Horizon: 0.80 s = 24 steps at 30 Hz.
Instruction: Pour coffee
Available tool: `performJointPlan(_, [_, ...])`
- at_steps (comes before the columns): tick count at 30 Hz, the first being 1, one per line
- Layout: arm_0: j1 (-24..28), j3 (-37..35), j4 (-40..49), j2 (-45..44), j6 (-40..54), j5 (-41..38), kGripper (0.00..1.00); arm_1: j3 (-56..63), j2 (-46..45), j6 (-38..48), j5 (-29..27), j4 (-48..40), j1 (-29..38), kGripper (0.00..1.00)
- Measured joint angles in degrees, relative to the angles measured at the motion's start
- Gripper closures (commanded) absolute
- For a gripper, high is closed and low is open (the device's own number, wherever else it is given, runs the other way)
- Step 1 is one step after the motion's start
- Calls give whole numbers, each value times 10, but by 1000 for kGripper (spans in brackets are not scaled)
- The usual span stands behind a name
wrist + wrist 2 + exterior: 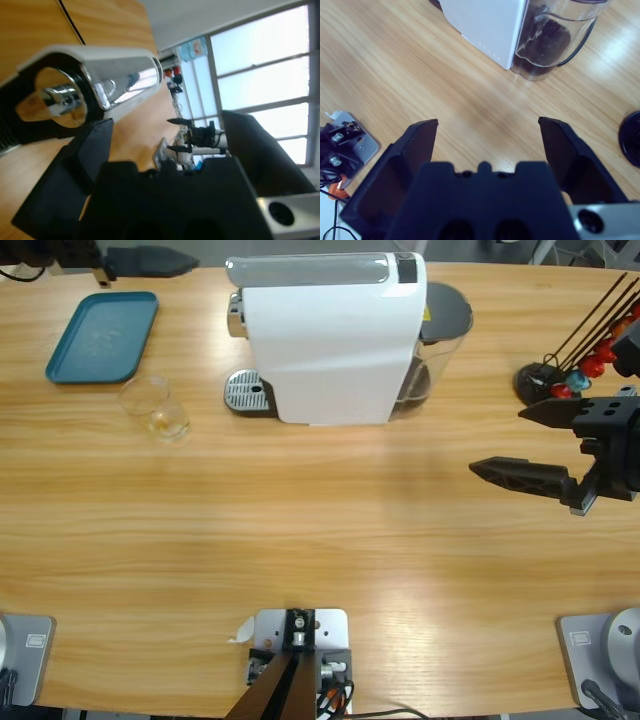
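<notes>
right gripper jaws wide apart – beside white coffee machine

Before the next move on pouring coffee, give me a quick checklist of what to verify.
1. Right gripper jaws open, nothing held: ok.
2. Left gripper jaws open, nothing held: ok.
3. Glass upright on the table: ok.
4. Glass in a grip: not ok, it stands free beside the teal tray.
5. What the glass holds: cannot tell, only a pale trace at the bottom.
6. Coffee machine drip grate bare: ok.
</notes>
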Motion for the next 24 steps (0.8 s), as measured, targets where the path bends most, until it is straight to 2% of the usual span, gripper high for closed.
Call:
performJointPlan(11, [10,1,-14,42,-8,-17,142,0,2,0,0,0,0,105])
performJointPlan(24, [14,-1,-120,99,-62,-28,142,0,2,0,0,0,0,105])
